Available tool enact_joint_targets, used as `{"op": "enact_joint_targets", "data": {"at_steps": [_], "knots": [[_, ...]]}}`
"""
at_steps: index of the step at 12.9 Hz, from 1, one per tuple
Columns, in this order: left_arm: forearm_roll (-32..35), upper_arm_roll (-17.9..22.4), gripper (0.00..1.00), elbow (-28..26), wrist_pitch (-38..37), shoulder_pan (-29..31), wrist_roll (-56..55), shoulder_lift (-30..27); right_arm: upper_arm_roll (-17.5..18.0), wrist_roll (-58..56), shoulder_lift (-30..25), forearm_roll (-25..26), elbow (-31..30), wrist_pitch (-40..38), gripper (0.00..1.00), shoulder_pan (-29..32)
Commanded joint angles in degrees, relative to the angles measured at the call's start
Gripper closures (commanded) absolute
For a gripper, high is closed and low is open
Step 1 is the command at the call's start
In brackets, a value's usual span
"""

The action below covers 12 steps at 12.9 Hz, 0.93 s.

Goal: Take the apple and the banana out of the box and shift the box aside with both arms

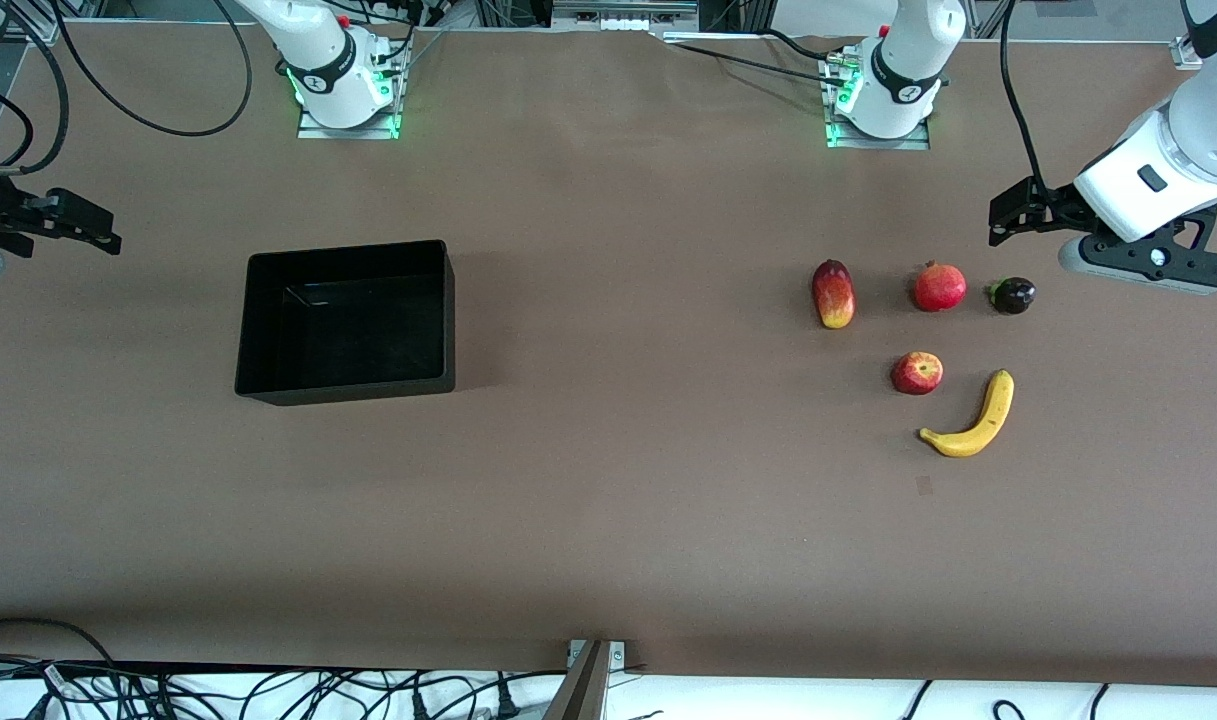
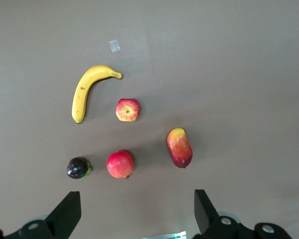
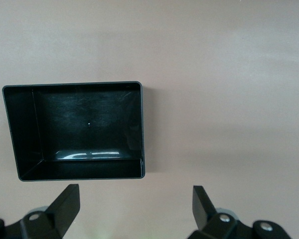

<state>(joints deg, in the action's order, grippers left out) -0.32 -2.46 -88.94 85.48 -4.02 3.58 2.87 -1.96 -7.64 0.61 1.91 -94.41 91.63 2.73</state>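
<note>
The red apple and the curved yellow banana lie side by side on the brown table, toward the left arm's end. The black open-top box stands with nothing in it toward the right arm's end. My left gripper hangs open over the table at the edge of the fruit group, holding nothing. My right gripper hangs open over bare table at the right arm's end, apart from the box, also holding nothing.
Three other fruits lie in a row farther from the front camera than the apple: an oblong red-yellow fruit, a crowned round red fruit and a dark purple one. A small patch marks the table nearer than the banana.
</note>
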Motion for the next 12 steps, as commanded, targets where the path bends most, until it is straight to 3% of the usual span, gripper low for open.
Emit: {"op": "enact_joint_targets", "data": {"at_steps": [1, 12], "knots": [[-0.8, -0.3, 0.0, 1.5, -1.3, 0.5, -0.3, 0.4, -0.8, 0.1, -1.0, -0.9, -1.2, 0.7, 0.0, 1.1], [-0.9, -0.3, 0.0, 1.5, -1.0, 0.5, -0.5, 0.6, -0.9, 1.1, -0.8, -2.0, 0.6, -1.9, 0.0, 0.8]]}}
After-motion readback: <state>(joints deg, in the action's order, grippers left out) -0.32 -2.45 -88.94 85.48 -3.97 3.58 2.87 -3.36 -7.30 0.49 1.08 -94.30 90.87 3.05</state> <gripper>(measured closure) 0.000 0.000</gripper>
